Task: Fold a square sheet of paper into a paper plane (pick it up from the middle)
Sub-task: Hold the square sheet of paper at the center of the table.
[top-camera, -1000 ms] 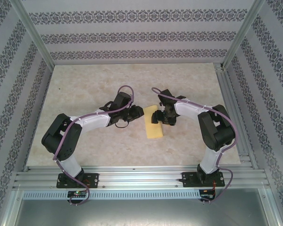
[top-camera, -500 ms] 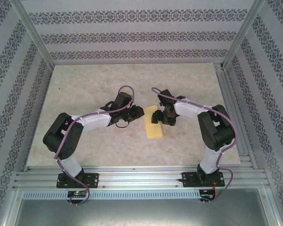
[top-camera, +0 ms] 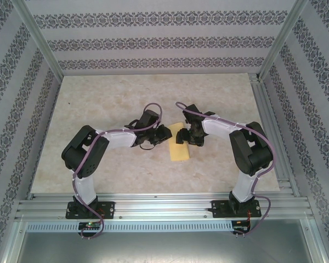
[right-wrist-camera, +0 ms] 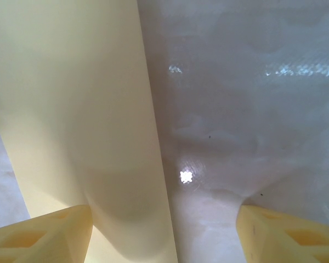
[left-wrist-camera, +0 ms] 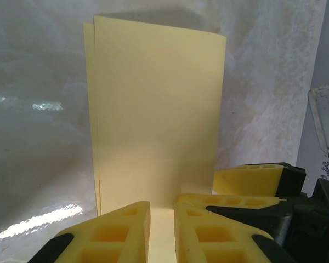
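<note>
The square sheet of paper (top-camera: 180, 149) lies folded in half as a narrow pale-yellow rectangle at mid-table. In the left wrist view the paper (left-wrist-camera: 153, 109) lies flat with two layers showing along its left edge. My left gripper (top-camera: 164, 133) hovers at the paper's left side. The left gripper (left-wrist-camera: 162, 205) has its jaws drawn in to a narrow gap, and the paper's near edge shows through it. My right gripper (top-camera: 182, 135) is over the middle of the paper's right side. The right gripper (right-wrist-camera: 164, 213) stands open and straddles the long edge of the paper (right-wrist-camera: 71, 109). One right finger (left-wrist-camera: 247, 178) shows beside the left jaws.
The marbled tabletop (top-camera: 109, 98) is ringed by patterned walls. An aluminium rail (top-camera: 164, 205) runs along the near edge and another rail (top-camera: 270, 126) along the right side. Both arms crowd the middle around the paper.
The left arm has swung right, bringing its gripper up to the paper's left edge, and its jaws have narrowed. The right arm and the paper have not moved.
</note>
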Tool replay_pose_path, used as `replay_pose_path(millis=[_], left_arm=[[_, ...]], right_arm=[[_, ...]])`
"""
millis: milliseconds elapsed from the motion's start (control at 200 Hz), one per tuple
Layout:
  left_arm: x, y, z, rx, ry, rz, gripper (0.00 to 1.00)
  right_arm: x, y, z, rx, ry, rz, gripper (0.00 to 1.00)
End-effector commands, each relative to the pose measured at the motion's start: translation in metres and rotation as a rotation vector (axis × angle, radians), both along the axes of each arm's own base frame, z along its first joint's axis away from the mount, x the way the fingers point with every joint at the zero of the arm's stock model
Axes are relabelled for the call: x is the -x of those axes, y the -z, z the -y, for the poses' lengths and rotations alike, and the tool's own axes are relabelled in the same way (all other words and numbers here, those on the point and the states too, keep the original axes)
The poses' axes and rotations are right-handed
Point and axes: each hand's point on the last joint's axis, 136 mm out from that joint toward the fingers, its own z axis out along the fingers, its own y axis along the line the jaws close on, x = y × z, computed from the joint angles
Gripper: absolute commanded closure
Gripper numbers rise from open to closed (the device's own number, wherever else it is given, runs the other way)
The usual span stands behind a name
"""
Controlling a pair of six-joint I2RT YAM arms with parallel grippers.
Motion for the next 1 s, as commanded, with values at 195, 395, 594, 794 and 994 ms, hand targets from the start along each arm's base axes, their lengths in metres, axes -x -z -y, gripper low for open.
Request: replay_pose_path(millis=[195, 395, 594, 794, 994], left_arm=[[-0.006, 0.002, 0.020, 0.047, 0.005, 0.005, 0.81], [-0.004, 0.009, 0.018, 0.032, 0.003, -0.006, 0.81], [-0.004, 0.006, 0.022, 0.043, 0.016, 0.001, 0.80], [-0.005, -0.005, 0.022, 0.044, 0.024, 0.031, 0.77], [-0.009, -0.026, 0.006, -0.010, -0.017, 0.107, 0.72]], right_arm=[[0.004, 0.010, 0.009, 0.064, 0.011, -0.028, 0.28], [0.003, 0.010, 0.010, 0.068, 0.012, -0.027, 0.29], [0.004, 0.009, 0.011, 0.076, 0.008, -0.026, 0.28], [0.003, 0.005, 0.013, 0.078, 0.009, -0.013, 0.28], [0.000, -0.001, 0.009, 0.037, 0.012, 0.002, 0.28]])
